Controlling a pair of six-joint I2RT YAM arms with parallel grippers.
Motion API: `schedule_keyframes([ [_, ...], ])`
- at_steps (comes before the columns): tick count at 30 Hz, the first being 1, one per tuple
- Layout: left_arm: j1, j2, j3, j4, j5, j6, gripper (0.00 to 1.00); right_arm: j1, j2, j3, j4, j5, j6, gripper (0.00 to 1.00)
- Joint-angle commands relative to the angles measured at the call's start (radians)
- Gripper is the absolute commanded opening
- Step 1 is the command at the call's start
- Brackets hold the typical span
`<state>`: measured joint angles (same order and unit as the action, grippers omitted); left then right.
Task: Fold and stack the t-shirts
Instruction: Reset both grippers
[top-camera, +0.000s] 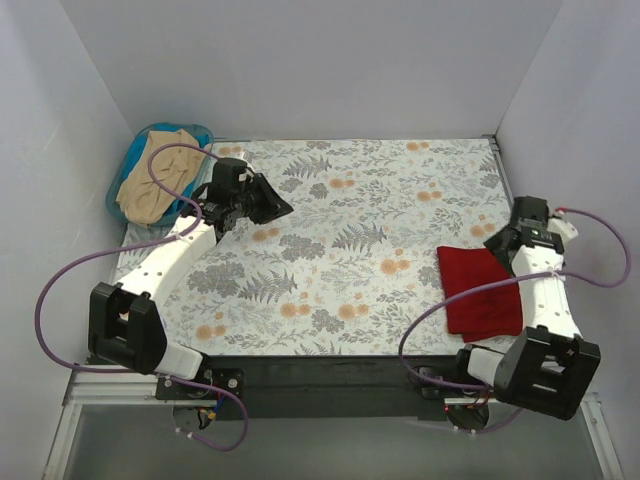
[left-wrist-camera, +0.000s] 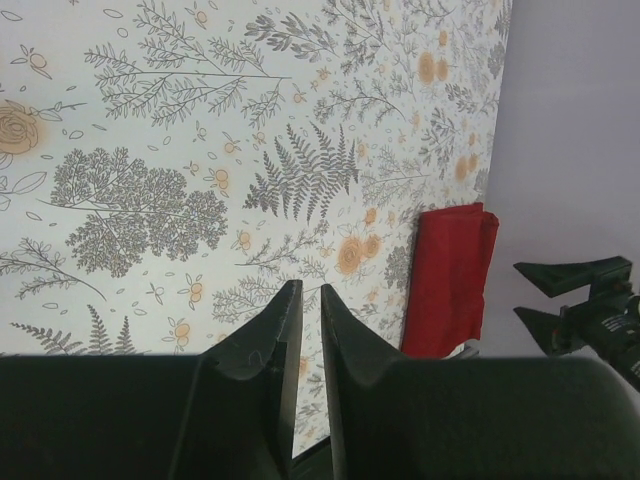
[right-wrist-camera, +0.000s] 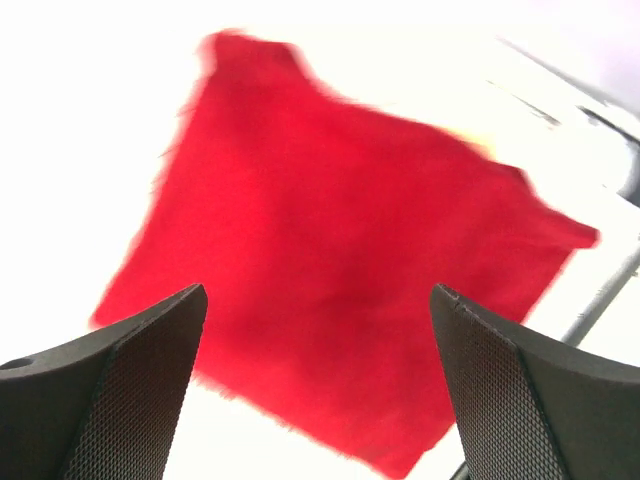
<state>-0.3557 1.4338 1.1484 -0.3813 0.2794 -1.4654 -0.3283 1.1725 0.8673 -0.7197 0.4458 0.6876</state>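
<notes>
A dark red t-shirt (top-camera: 481, 290) lies folded into a rectangle on the flowered tabletop at the right. It also shows in the left wrist view (left-wrist-camera: 450, 280) and, blurred, in the right wrist view (right-wrist-camera: 330, 250). A beige t-shirt (top-camera: 150, 185) lies crumpled in the blue basket at the far left. My right gripper (top-camera: 492, 238) (right-wrist-camera: 318, 300) is open and empty, hovering over the red shirt's far edge; it also shows in the left wrist view (left-wrist-camera: 520, 290). My left gripper (top-camera: 283, 207) (left-wrist-camera: 311, 288) is empty, its jaws almost together, above the tabletop just right of the basket.
The blue plastic basket (top-camera: 118, 170) stands in the far left corner. White walls close in the table on the left, back and right. A black rail (top-camera: 330, 370) runs along the near edge between the arm bases. Purple cables loop off both arms.
</notes>
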Motion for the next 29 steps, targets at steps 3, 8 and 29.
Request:
schedule_keyframes([
  [3,-0.003,-0.070,-0.018,-0.014,0.004,0.020,0.13,0.435,0.064,0.208,-0.064,0.036,0.059,0.98],
  [8,-0.003,-0.099,-0.050,-0.027,-0.016,0.048,0.14,0.895,0.271,0.472,-0.017,0.044,-0.035,0.99],
  [29,-0.005,-0.084,-0.107,-0.054,0.015,0.086,0.14,1.149,0.211,0.345,0.338,-0.162,-0.171,0.98],
])
